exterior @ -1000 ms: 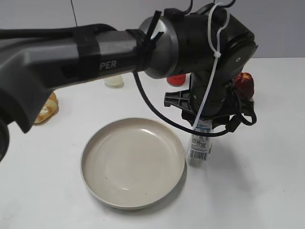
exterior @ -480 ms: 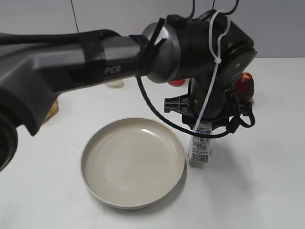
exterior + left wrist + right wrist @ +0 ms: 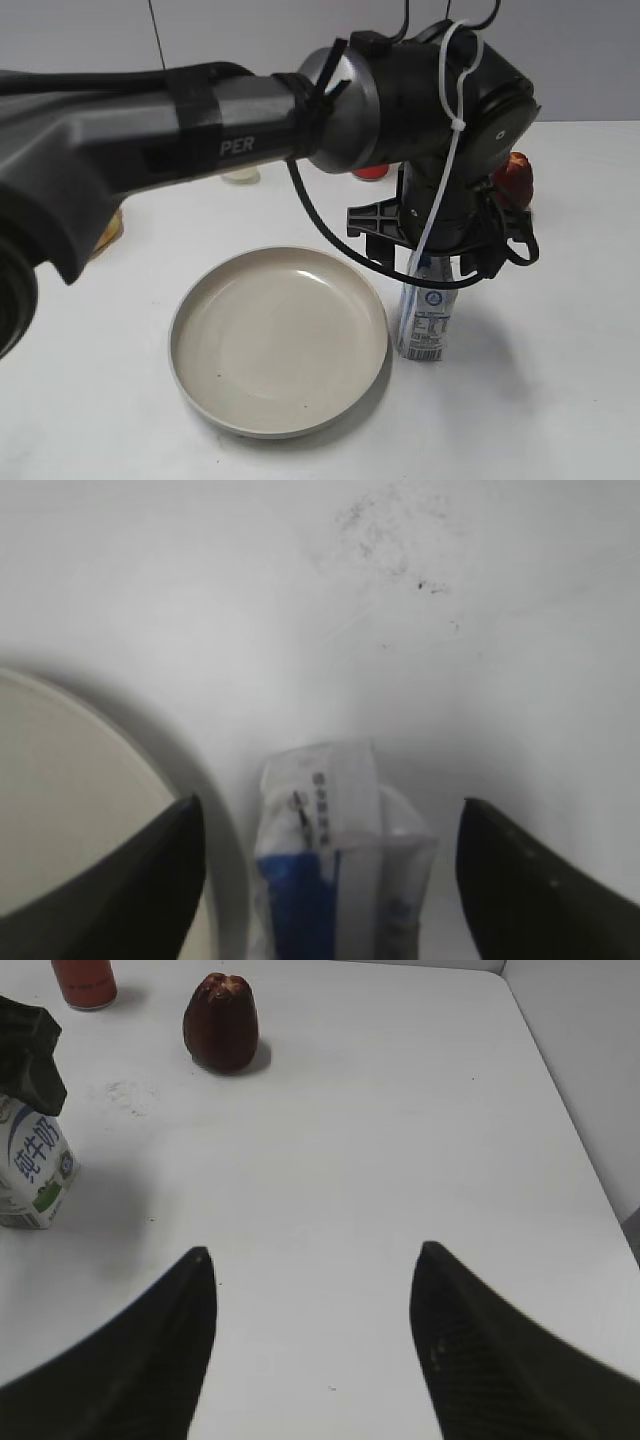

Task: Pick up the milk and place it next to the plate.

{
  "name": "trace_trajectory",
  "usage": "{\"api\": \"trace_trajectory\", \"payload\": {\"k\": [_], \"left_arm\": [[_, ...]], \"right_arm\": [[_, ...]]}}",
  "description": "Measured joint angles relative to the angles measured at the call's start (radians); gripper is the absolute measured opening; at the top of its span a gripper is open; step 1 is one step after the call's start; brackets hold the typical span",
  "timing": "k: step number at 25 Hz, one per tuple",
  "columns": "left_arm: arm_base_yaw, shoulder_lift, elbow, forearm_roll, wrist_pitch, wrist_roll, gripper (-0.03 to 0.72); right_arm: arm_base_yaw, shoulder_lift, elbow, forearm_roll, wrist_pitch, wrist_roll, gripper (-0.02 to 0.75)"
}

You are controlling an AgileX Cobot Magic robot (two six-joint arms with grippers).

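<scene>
Nearest you, the plate [image 3: 278, 338] lies on the white counter [image 3: 540, 400]; just beside its right rim the milk [image 3: 427, 318] stands upright, base on the counter by the look of it. Your left hand [image 3: 330, 870] hangs over the carton with its fingers spread clear of both sides, so placement looks done and only withdrawal remains. Your right hand [image 3: 310, 1345] waits open, well apart. Beyond sit a red fruit [image 3: 221, 1022] and red can [image 3: 84, 982].
</scene>
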Motion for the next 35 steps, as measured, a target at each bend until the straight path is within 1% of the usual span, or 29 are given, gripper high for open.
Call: {"api": "trace_trajectory", "payload": {"k": [3, 6, 8, 10, 13, 15, 17, 21, 24, 26, 28, 32, 35], "left_arm": [[0.007, -0.034, 0.000, -0.026, -0.016, 0.004, 0.603], [0.035, -0.106, 0.000, -0.031, -0.039, 0.072, 0.606], [0.071, -0.166, 0.000, -0.040, -0.041, 0.176, 0.604], [0.113, -0.233, 0.000, -0.046, -0.012, 0.305, 0.596], [0.193, -0.323, 0.000, -0.048, 0.085, 0.510, 0.589], [0.263, -0.374, 0.002, -0.045, 0.108, 0.607, 0.589], [0.335, -0.429, 0.022, -0.045, 0.114, 0.668, 0.587], [0.506, -0.526, 0.111, -0.081, 0.116, 0.714, 0.588], [0.620, -0.608, 0.246, -0.116, 0.116, 0.737, 0.587], [0.687, -0.671, 0.382, -0.120, 0.116, 0.758, 0.578], [0.734, -0.751, 0.530, -0.121, 0.118, 0.776, 0.564], [0.802, -0.954, 0.868, -0.119, 0.109, 0.794, 0.551], [0.832, -1.124, 1.094, -0.110, 0.061, 0.800, 0.550]], "right_arm": [[0.000, 0.000, 0.000, 0.000, 0.000, 0.000, 0.466], [0.000, 0.000, 0.000, 0.000, 0.000, 0.000, 0.466], [0.000, 0.000, 0.000, 0.000, 0.000, 0.000, 0.466], [0.000, 0.000, 0.000, 0.000, 0.000, 0.000, 0.466], [0.000, 0.000, 0.000, 0.000, 0.000, 0.000, 0.466], [0.000, 0.000, 0.000, 0.000, 0.000, 0.000, 0.466], [0.000, 0.000, 0.000, 0.000, 0.000, 0.000, 0.466], [0.000, 0.000, 0.000, 0.000, 0.000, 0.000, 0.466], [0.000, 0.000, 0.000, 0.000, 0.000, 0.000, 0.466], [0.000, 0.000, 0.000, 0.000, 0.000, 0.000, 0.466], [0.000, 0.000, 0.000, 0.000, 0.000, 0.000, 0.466], [0.000, 0.000, 0.000, 0.000, 0.000, 0.000, 0.466], [0.000, 0.000, 0.000, 0.000, 0.000, 0.000, 0.466]]}}
